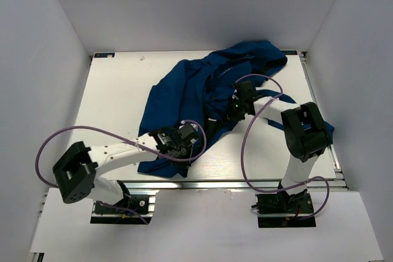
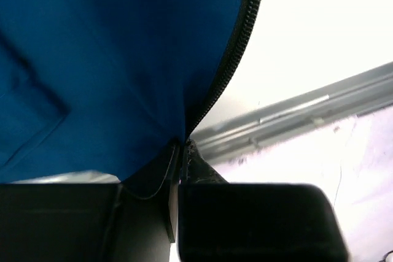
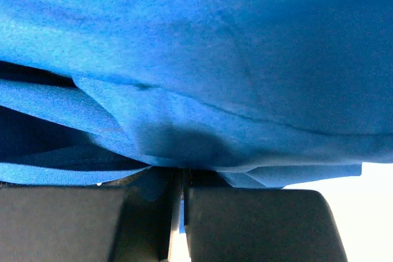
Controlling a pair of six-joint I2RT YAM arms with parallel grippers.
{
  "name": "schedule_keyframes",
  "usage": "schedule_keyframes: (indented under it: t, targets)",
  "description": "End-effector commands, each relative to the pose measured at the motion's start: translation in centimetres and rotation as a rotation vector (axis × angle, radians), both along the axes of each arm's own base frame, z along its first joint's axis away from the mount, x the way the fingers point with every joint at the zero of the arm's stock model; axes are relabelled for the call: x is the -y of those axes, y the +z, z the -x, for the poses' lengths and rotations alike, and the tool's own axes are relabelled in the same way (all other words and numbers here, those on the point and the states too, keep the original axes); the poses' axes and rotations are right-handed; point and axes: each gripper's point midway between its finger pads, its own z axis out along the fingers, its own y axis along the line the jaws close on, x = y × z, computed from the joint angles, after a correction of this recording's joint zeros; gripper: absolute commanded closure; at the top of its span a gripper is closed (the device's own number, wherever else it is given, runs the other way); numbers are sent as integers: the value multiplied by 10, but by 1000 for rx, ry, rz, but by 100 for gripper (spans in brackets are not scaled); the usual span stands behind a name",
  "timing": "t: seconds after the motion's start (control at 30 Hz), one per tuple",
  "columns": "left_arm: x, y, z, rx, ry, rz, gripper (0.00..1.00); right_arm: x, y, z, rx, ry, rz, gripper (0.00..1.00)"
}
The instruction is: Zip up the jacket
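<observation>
The dark blue jacket [image 1: 202, 90] lies crumpled across the middle and right of the white table. My left gripper [image 1: 178, 139] is at the jacket's near hem. In the left wrist view it [image 2: 182, 151] is shut on the fabric edge at the low end of a dark zipper strip [image 2: 236, 47], which runs up and to the right. My right gripper [image 1: 236, 110] is on the middle of the jacket. In the right wrist view it [image 3: 184, 175] is shut on a fold of blue fabric [image 3: 202, 78]. The chest logo is in view.
A metal rail [image 2: 295, 111] runs along the table's near edge, just beyond the left gripper. Purple cables [image 1: 252, 151] loop from both arms over the near table. White walls [image 1: 37, 59] enclose the table on three sides.
</observation>
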Motion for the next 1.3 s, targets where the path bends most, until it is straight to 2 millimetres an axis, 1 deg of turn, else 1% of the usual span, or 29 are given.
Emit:
schedule_keyframes:
  t: [0.0, 0.03, 0.07, 0.1, 0.13, 0.17, 0.23, 0.27, 0.33, 0.37, 0.4, 0.43, 0.5, 0.6, 0.67, 0.73, 0.8, 0.9, 0.93, 1.0, 1.07, 1.13, 1.17, 1.2, 1.23, 1.27]
  targets:
    - [34, -15, -1, -30, -41, 112, 86, 19, -6, 0, 12, -54, 56, 100]
    - [34, -27, -4, -43, -37, 68, 84, 20, -6, 2, 14, -54, 55, 100]
    - [35, -31, -6, -49, -36, 44, 82, 20, -5, 4, 14, -51, 55, 100]
    - [38, -32, -9, -50, -37, 32, 78, 22, -8, 8, 4, -46, 56, 100]
    - [44, -33, -11, -53, -55, 30, 55, 23, -9, 10, 1, -44, 59, 100]
    - [47, -32, -12, -54, -61, 43, 43, 22, -11, 13, -5, -42, 58, 100]
    - [49, -28, -11, -52, -71, 60, 24, 24, -14, 17, -11, -39, 59, 100]
    - [48, -24, -11, -45, -70, 65, 10, 24, -13, 18, -9, -38, 57, 100]
    - [46, -18, -12, -31, -63, 68, 9, 25, -17, 23, -18, -34, 55, 100]
    - [43, -11, -11, -21, -60, 77, 4, 25, -16, 23, -16, -30, 54, 100]
    - [41, -8, -12, -13, -53, 75, 3, 25, -17, 25, -18, -25, 55, 100]
    - [35, -6, -14, 3, -32, 53, 3, 26, -19, 26, -19, -26, 58, 100]
    - [29, 2, -18, 36, -8, 47, 2, 27, -20, 27, -19, -21, 63, 100]
    - [20, 8, -17, 39, 25, 25, 2, 26, -19, 27, -17, -14, 60, 100]
    - [9, 3, -16, 37, 64, -18, 2, 27, -18, 27, -15, -14, 62, 100]
    - [3, -4, -17, 31, 90, -57, 2, 26, -18, 27, -12, -13, 61, 100]
    - [1, -12, -16, 15, 98, -89, 2, 27, -18, 27, -12, -11, 62, 100]
    - [3, -22, -15, 3, 91, -89, 2, 27, -18, 27, -10, -12, 60, 100]
    - [5, -26, -17, 6, 92, -90, 4, 26, -18, 27, -10, -10, 59, 100]
    - [12, -28, -18, 0, 85, -78, 6, 26, -19, 28, -14, -10, 56, 100]
    - [16, -35, -18, -13, 73, -92, 7, 27, -19, 28, -11, -10, 59, 100]
    - [21, -37, -15, -13, 64, -110, 7, 28, -18, 29, -9, -14, 60, 100]
    - [20, -44, -13, -23, 68, -141, 7, 28, -17, 28, -2, -15, 60, 100]
    - [15, -48, -10, -28, 89, -181, 8, 28, -17, 29, -1, -16, 59, 100]
    - [15, -50, -9, -34, 97, -197, 9, 29, -17, 29, 1, -17, 63, 100]
    - [11, -58, -6, -49, 103, -230, 11, 30, -18, 29, 2, -21, 69, 100]
